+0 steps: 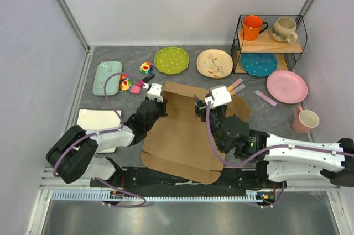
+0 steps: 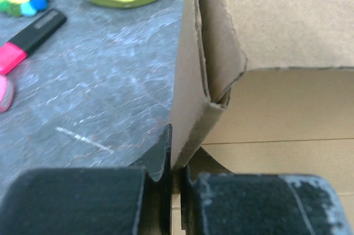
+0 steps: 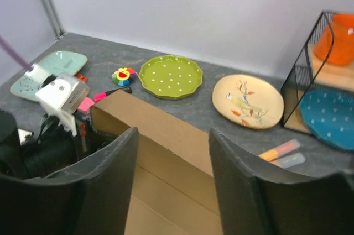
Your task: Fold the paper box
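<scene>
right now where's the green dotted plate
Top view: the green dotted plate sits far, left of centre, between the flower toy and the cream plate.

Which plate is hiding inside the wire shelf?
The blue dotted plate, on the bottom level of the wire shelf. The green plate, cream plate and pink plate lie out on the table.

Grey mottled worktop (image 1: 127, 55) across the frame, scuffed pale in patches. Plain pale walls box it in: back wall (image 1: 182, 3) at 12 o'clock, left wall (image 1: 27, 52) at 9, right wall (image 1: 340, 36) at 3. Aluminium posts (image 1: 65, 11) climb the far corners. Black wire rack (image 1: 270, 44) with wooden shelves at 1 o'clock. Metal rail (image 1: 166, 195) along 6. Light soft, even, no hard shadows.
</scene>
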You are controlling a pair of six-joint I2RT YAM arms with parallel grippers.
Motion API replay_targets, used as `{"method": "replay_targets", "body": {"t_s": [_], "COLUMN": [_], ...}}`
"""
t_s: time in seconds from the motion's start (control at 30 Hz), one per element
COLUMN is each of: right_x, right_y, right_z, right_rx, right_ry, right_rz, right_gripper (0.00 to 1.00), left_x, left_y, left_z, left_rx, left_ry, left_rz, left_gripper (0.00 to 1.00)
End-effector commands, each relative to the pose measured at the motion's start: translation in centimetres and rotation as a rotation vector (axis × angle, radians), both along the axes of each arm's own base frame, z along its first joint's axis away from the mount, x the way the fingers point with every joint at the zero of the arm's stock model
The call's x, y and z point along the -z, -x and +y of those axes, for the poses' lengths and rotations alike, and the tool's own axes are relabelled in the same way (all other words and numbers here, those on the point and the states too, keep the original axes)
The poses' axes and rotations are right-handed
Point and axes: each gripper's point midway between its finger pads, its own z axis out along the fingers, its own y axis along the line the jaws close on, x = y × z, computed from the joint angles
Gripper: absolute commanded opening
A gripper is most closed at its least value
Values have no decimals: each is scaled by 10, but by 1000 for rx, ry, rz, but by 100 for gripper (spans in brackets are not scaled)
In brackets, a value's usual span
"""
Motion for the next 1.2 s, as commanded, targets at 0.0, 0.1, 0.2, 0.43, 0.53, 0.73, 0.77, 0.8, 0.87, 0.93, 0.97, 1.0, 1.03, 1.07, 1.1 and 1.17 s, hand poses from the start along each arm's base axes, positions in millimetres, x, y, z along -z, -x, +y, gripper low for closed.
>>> {"method": "replay_targets", "body": {"t_s": [0.0,0.1,0.2,0.43,0.53,0.73,0.77,0.8,0.87,0.93,0.97,1.0,1.03,1.07,1.1,1.17], "right_x": [15,29,47,108,116,80,80,90,101,130,151,160,169,178,191,202], "right_y": [-18,-40,-63,-92,-97,-86,-84,-83,-75,-67,-61,-58,-55,-52,-49,-47], "right_z": [2,2,0,-4,-6,-74,-82,-95,-104,-109,-108,-105,-103,-99,-98,-94], "right_rx": [41,68,98,144,145,311,317,342,334,344,328,322,309,286,276,260], "right_ry": [-101,-160,-155,-60,-47,-173,-204,-193,-209,-221,-213,-260,-273,-283,-290,-304], "right_rz": [75,113,155,263,285,201,210,231,273,344,388,414,434,464,483,508], "right_gripper": [52,38,35,30,28,49,55,64,69,72,72,71,70,69,66,65], "left_x": [8,17,26,27,22,11,5,4,4,13,17,19,22,25,28,31], "left_y": [-4,0,7,19,21,11,5,4,1,2,5,6,7,9,10,11], "left_z": [29,38,44,75,88,92,90,88,86,83,83,81,80,79,79,79], "left_rx": [-191,-251,-259,-349,-393,-377,-372,-363,-361,-356,-366,-361,-360,-365,-364,-376], "left_ry": [10,21,-2,-119,-152,-204,-222,-233,-252,-261,-254,-244,-235,-218,-213,-200], "left_rz": [27,64,97,135,116,127,123,129,168,216,245,261,271,284,291,302], "left_gripper": [2,2,2,2,2,2,2,2,2,2,2,2,2,2,2,2]}}
